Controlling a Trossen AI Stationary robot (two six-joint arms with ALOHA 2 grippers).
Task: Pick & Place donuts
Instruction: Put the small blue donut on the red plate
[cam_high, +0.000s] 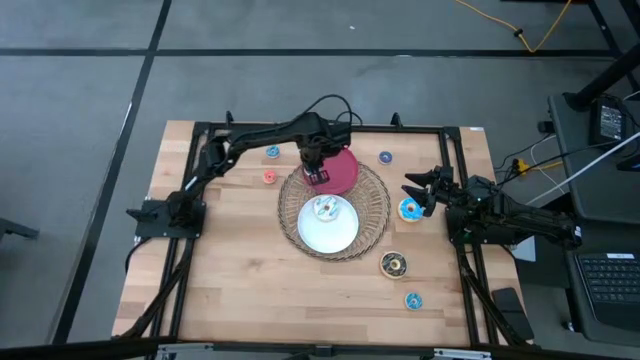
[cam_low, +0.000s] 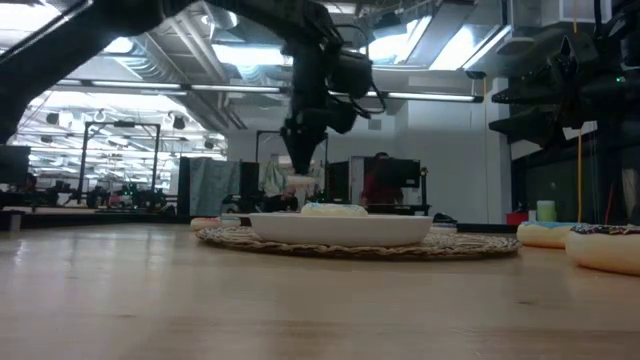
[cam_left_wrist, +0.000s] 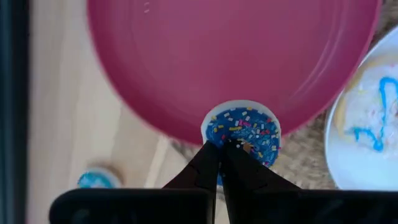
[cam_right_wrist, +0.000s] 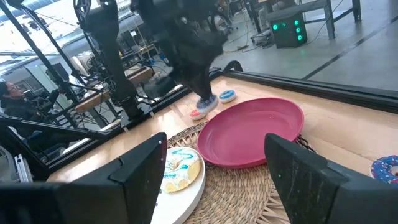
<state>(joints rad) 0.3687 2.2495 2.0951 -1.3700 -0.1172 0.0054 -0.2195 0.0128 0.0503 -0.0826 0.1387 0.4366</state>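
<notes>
Left wrist view: left gripper apparently pinches blue sprinkled donut.

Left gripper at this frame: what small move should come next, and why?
Probably carry it a little further over the red plate and lower, then open. The left gripper is shut on a blue sprinkled donut, which hangs just at the plate's near rim, not yet over its middle.

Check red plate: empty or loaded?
Empty. The red plate shows a bare inside in both wrist views; the left claw holds a blue sprinkled donut at its rim, not yet placed.
</notes>
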